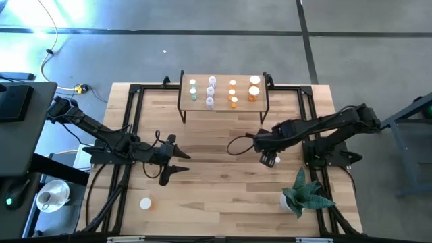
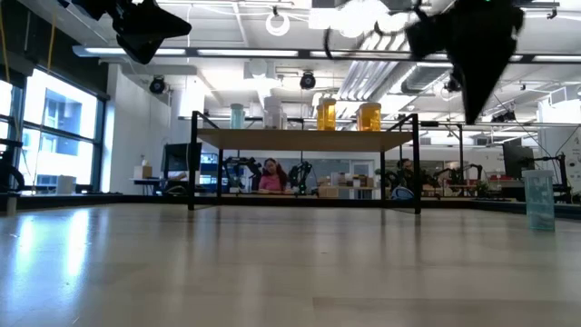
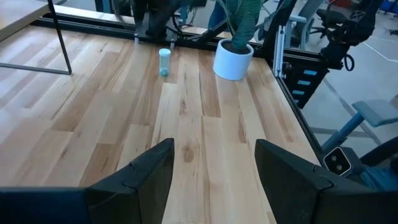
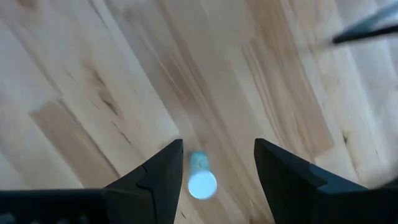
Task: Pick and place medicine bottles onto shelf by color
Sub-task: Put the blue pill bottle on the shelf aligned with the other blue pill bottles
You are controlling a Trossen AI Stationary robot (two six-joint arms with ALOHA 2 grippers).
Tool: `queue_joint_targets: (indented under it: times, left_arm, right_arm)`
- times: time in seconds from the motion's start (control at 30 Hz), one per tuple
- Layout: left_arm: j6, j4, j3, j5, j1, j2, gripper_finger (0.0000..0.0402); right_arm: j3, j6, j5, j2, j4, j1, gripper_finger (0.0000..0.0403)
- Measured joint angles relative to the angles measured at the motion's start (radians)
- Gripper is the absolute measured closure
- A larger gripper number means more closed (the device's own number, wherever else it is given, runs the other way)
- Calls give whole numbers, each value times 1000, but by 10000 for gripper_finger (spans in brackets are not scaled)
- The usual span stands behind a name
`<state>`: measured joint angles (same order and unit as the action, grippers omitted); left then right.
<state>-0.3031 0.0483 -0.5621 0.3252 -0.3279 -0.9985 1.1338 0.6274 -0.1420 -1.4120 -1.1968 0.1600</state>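
The shelf [image 1: 223,101] stands at the table's far middle on thin black legs. On it stand pale green and whitish bottles [image 1: 210,90] at the left and orange bottles [image 1: 253,88] at the right. One pale green bottle with a white cap [image 4: 201,177] stands upright on the table at the right; it also shows in the low view [image 2: 539,200]. My right gripper [image 4: 217,149] is open and points down above this bottle, with one finger to each side and clear of it. My left gripper [image 1: 177,163] is open and empty over the table's left middle.
A potted plant in a white pot [image 1: 304,196] stands near the table's near right corner, close to the right arm. An orange bottle with a white cap stands near the near left edge. A white cup [image 1: 50,198] sits off the table at the left.
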Motion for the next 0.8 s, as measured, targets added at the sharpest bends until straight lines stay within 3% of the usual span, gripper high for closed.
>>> queue_joint_targets:
  times: [0.5,0.8]
  left_arm:
    - [0,0,0,3,0,0,188]
    - [0,0,0,3,0,0,188]
  right_arm:
    - [-165,107,90,-1,79,64,214]
    - [-202,165,57,-1,92,96,214]
